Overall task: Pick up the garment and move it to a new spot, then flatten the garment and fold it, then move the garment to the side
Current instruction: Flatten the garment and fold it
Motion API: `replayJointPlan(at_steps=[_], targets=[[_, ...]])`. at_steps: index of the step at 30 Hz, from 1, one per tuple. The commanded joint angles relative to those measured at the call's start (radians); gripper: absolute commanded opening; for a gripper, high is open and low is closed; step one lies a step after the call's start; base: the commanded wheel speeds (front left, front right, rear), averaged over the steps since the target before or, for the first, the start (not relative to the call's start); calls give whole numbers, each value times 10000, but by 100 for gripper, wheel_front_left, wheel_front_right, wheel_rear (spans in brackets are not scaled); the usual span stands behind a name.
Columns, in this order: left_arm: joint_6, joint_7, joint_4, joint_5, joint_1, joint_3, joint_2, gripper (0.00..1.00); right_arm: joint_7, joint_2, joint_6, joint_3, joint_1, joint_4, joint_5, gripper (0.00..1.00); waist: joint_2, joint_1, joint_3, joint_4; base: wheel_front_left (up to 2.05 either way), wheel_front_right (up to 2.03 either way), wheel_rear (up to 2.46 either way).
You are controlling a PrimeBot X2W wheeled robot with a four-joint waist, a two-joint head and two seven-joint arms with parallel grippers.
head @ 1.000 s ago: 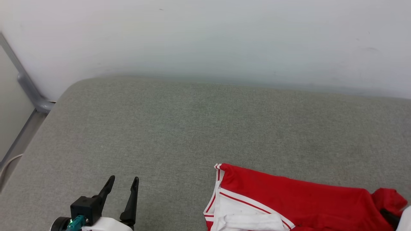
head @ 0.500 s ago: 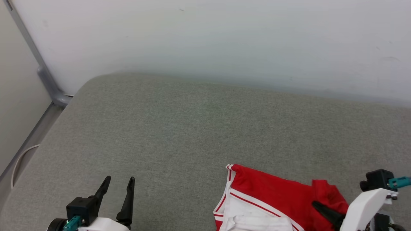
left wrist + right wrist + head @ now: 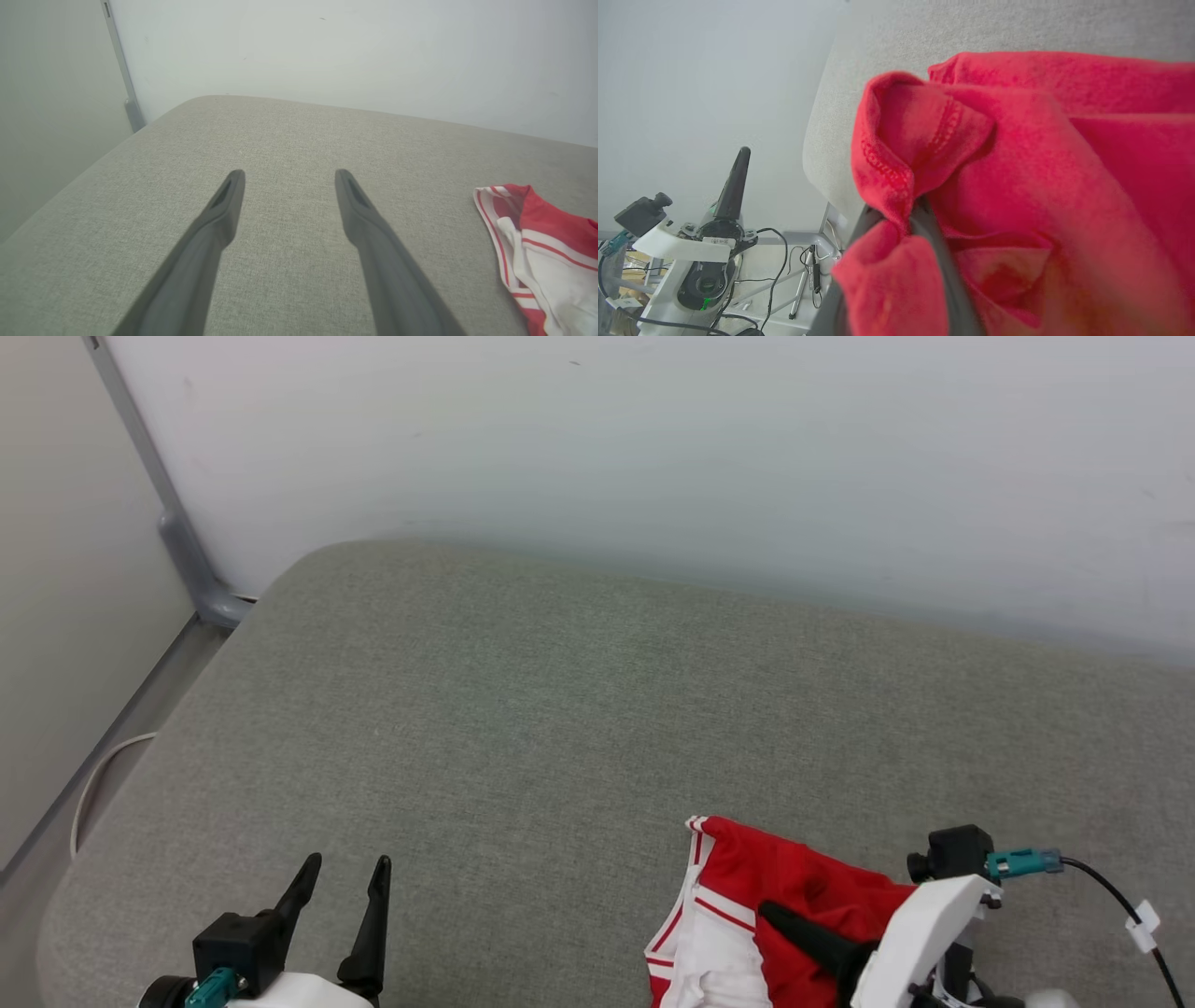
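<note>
Cloth of the red shirt (image 3: 747, 863) looks soft, light and floppy, bunched on the grey cushion (image 3: 560, 709) at the lower right of the head view, where the right gripper (image 3: 896, 212) squeezes its hem tight, a good holding spot, while the left gripper (image 3: 347, 864) spreads wide apart.

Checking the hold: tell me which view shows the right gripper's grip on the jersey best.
Right wrist view: the right gripper is shut on a bunched red fold of the jersey. The head view shows a dark finger across the cloth; the left wrist view shows its striped white sleeve.
</note>
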Motion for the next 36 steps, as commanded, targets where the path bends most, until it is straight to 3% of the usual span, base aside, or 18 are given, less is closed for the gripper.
replayJointPlan(at_steps=[1, 11, 12, 13, 14, 22, 24, 27, 28, 31, 36], targets=[[-20, -47, 4, 29, 7, 6, 6, 100, -379, 10, -6, 131, -292, 335, 82, 0, 0, 1, 9, 73, 0, 0, 0], [-31, -47, 47, 24, -84, -35, -44, 100, -2533, 14, -6, 859, -1696, 3309, -366, 0, 0, 1, 154, 358, 0, 0, 0], [-28, -47, 53, 21, -72, -40, -45, 100, -2662, 14, -4, 933, -1807, 3504, -408, 25, 0, 1, 156, 370, 0, 0, 0], [-25, -47, 59, 18, -58, -42, -46, 100, -2769, 14, -6, 1032, -1930, 3704, -397, 88, 0, 1, 156, 375, 0, 0, 0], [-21, -47, 62, 14, -39, -38, -49, 100, -2848, 14, -4, 1169, -2031, 3811, -366, 100, 0, 1, 152, 376, 0, 0, 0], [20, -48, 46, 22, 69, -15, 0, 100, -3186, 8, -6, 2905, -2736, 3217, 1117, 100, 0, 1, -93, 12, 0, 0, 0], [49, -46, -17, 48, 61, -19, -19, 100, -3267, 9, -6, 2903, -2921, 3021, 855, 100, 0, 1, -107, -92, 0, 0, 0], [43, -48, -143, 97, 40, -51, -82, 100, -3361, 9, -6, 2561, -3138, 2788, -115, 100, 0, 1, -102, -261, 0, 0, 0], [12, -46, -359, 90, -50, 18, -195, 100, -3434, -309, -6, 2227, -3362, 2266, -1612, 100, 0, 1, -56, -435, 0, 0, 0], [-7, -46, -607, 166, -152, 92, -299, 100, -3707, -1204, -6, 2365, -3466, 1425, -3402, 100, 0, 1, 29, -603, 0, 0, 0], [-52, -35, -1004, 311, -215, 287, -480, 100, -4649, -2502, -7, 1893, -3096, 630, -5244, 100, 0, 1, 154, -907, 0, 0, 0]])
